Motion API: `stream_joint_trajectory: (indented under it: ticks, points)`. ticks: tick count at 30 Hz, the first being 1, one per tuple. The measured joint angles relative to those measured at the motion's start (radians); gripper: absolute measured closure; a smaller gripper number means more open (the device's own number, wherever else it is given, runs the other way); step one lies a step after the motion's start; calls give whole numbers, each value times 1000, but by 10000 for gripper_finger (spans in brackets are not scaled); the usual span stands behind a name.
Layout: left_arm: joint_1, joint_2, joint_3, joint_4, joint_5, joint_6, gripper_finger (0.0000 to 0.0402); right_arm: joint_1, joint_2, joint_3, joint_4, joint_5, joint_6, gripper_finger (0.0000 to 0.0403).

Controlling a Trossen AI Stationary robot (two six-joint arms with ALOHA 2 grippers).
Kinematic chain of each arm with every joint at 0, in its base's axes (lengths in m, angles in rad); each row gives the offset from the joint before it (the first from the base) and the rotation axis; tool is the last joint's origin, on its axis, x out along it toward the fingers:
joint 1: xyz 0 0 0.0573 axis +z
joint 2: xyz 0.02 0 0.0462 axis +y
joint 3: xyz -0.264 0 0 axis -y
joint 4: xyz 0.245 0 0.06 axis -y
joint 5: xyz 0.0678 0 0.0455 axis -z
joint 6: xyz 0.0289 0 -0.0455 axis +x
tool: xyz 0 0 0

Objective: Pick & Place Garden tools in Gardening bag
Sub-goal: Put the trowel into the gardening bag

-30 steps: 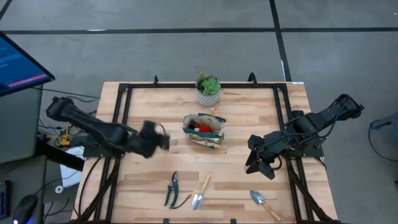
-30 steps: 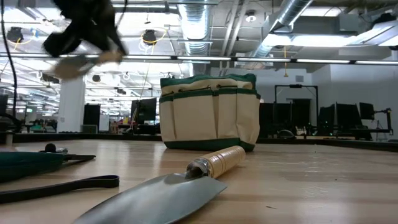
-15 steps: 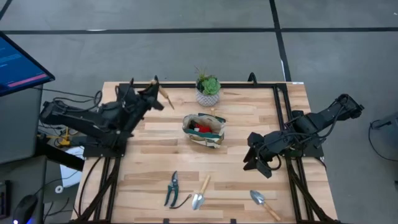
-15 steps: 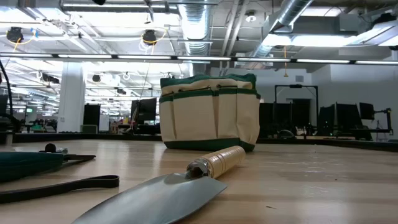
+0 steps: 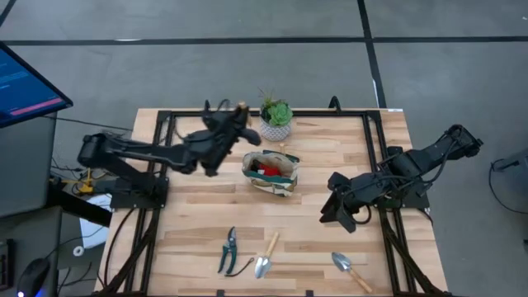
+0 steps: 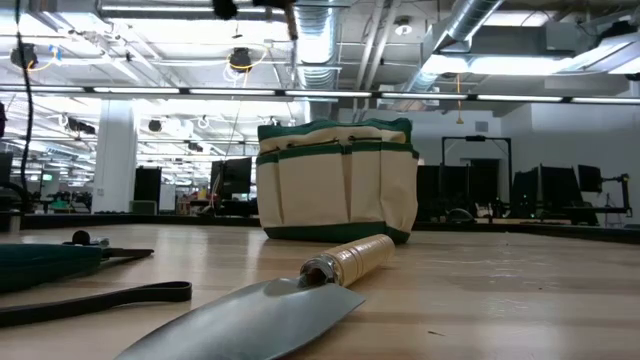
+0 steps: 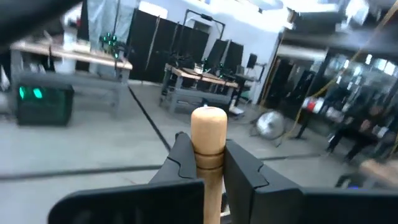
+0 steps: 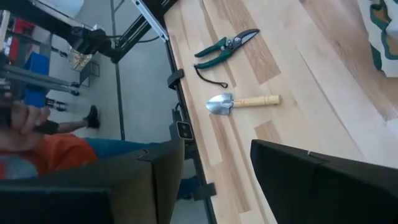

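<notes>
My left gripper (image 5: 233,124) hangs above the table's far part, to the left of the potted plant (image 5: 275,117) and the beige, green-trimmed gardening bag (image 5: 270,172), shut on a wooden-handled garden tool (image 7: 208,140). The tool's metal end is hidden. On the table near the front edge lie green-handled shears (image 5: 228,249), one trowel (image 5: 266,254) and a second trowel (image 5: 351,271). Something red shows inside the bag. My right gripper (image 5: 337,216) hovers open over the table's right part, holding nothing; its wrist view looks down on the shears (image 8: 227,45) and a trowel (image 8: 242,102). My left gripper pinches the tool's wooden handle (image 7: 209,163) between its two fingers (image 7: 181,163), a little short of the rounded free end (image 7: 208,117). The handle runs along the fingers and sticks out past their tips. The tool is lifted clear of the table.
A black frame (image 5: 165,165) runs around the tabletop's edges. The potted plant stands at the far edge, right behind the bag. Bare wood lies between the bag and the tools at the front. A person in orange (image 8: 37,149) is beside the table's edge.
My left gripper has risen with the tool from the table's left part, swung toward the far edge, then gone right toward the plant and bag. Its wrist has turned, so the handle now points forward. In the low view it has left the picture upward.
</notes>
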Motion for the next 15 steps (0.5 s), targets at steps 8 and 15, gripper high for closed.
stream_joint_trajectory:
  ticks: [8, 15]
  points:
    - [20, 211, 178, 6, -86, 74, 396, 10, 0, 0, 0, 0, 16, 224]
    - [12, 312, 242, 6, -159, 72, 396, 9, 0, 0, -1, 0, -7, 224]
